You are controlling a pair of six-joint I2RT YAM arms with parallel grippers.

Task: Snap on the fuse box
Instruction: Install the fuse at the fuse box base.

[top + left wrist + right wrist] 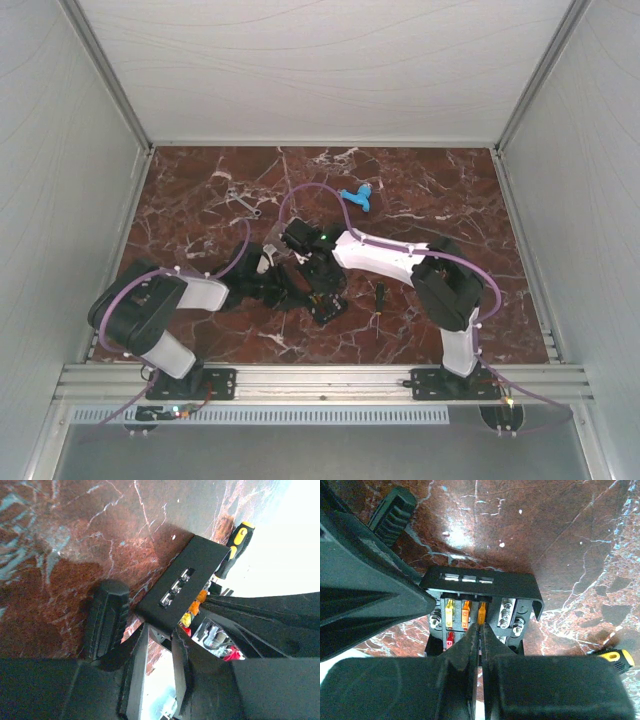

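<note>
The fuse box is a small black tray with yellow, orange and red fuses in rows and bolts beside them. A black cover with three slots lies over its far part, and the fuses show under the cover's near edge. My right gripper is shut, its tips right at the amber fuse. My left gripper is partly open beside the fuse box. In the top view both grippers meet over the fuse box at the table's middle.
A yellow-and-black screwdriver lies just beyond the box, and a ribbed black handle lies beside my left fingers. A blue plastic piece and a small metal tool lie farther back. White walls enclose the marble table.
</note>
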